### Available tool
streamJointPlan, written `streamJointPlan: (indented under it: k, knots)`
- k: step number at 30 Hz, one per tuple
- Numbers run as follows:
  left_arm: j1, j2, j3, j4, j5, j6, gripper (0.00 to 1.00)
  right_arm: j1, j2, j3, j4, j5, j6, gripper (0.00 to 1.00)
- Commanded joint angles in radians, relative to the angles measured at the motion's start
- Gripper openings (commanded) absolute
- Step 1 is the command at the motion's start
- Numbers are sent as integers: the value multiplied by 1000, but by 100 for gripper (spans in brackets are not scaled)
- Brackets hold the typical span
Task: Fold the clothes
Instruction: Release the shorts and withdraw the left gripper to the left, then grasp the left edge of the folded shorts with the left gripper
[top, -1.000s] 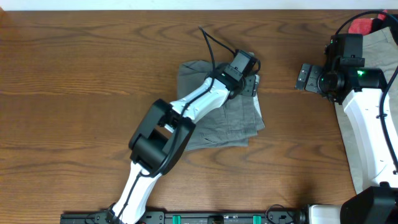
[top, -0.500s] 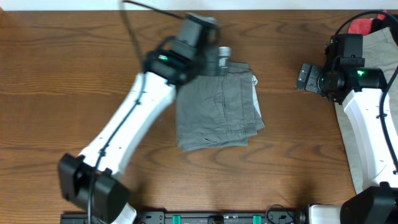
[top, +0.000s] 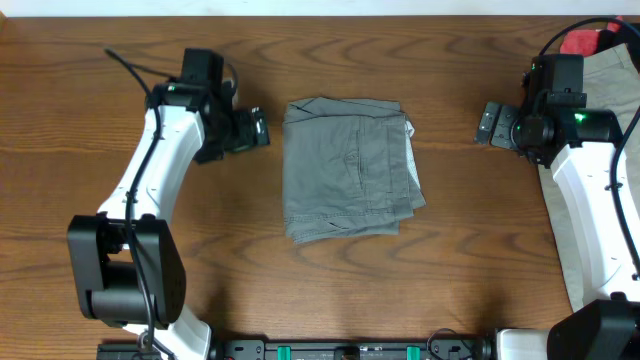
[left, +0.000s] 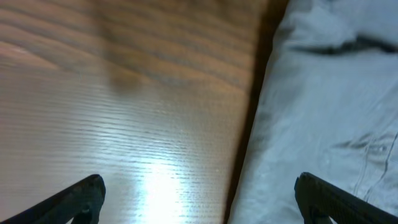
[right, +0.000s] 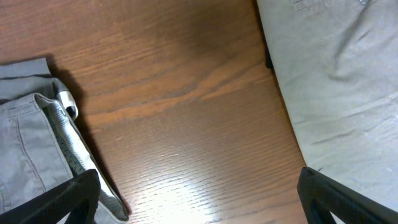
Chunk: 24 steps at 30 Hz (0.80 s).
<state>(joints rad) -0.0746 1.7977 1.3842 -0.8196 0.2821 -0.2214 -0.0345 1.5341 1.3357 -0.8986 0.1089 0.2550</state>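
left claw — swung off grey shorts | now just beside their left edge | jaws apart

Grey shorts folded flat mid-table; beige shorts at right edge.

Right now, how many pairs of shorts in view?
2: grey shorts folded at table centre; beige shorts at right edge, partly under the right arm. More may be hidden.

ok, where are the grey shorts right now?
Overhead view: the grey shorts lie folded around the middle of the table, between the left gripper and the right gripper, nearer the left one.
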Motion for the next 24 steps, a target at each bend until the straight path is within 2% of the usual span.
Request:
streamJointPlan:
  k: [1,6,14,17,22,24]
  knots:
    - [11,10,-74,32,160,92,98,2,2,9,1,11,2,99]
    - [-5,13,-165,94,219,94,98,2,2,9,1,11,2,99]
    - [-79,13,-307,240,226,92,99,2,2,9,1,11,2,99]
    - [-95,13,-344,292,227,73,90,2,2,9,1,11,2,99]
    - [-102,13,-353,317,227,58,89,2,2,9,1,11,2,99]
    - [-102,14,-353,321,227,39,86,2,2,9,1,11,2,99]
